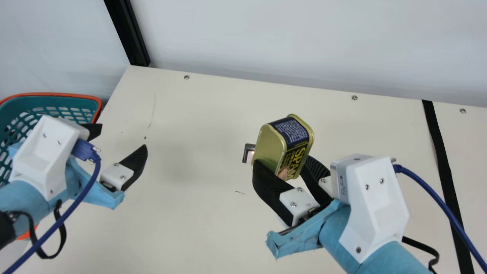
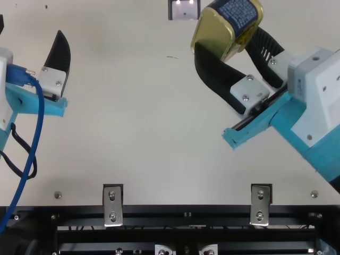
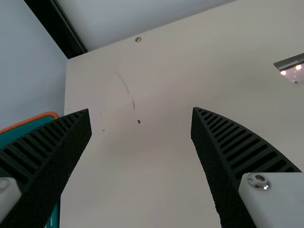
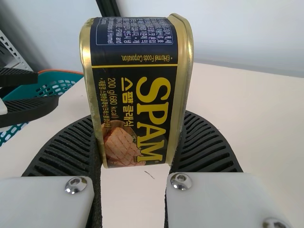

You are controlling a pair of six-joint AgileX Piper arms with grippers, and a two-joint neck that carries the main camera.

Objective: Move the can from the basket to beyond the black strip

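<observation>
Table (image 1: 182, 213) below, the right pincer (image 1: 284, 164), part-open, grips the can (image 1: 274, 142).

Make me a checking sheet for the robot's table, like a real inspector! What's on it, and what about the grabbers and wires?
Surface: cream table with thin dark marks; black strip towards the right.
Job's things: can held, on the basket side of the strip; basket at the far left.
Clutter: small shiny rectangle near the can.
Grippers: left gripper open, holding nothing; right gripper closed on the can.
Cables: blue cables on both arms.
Surroundings: pale wall, black post.
</observation>
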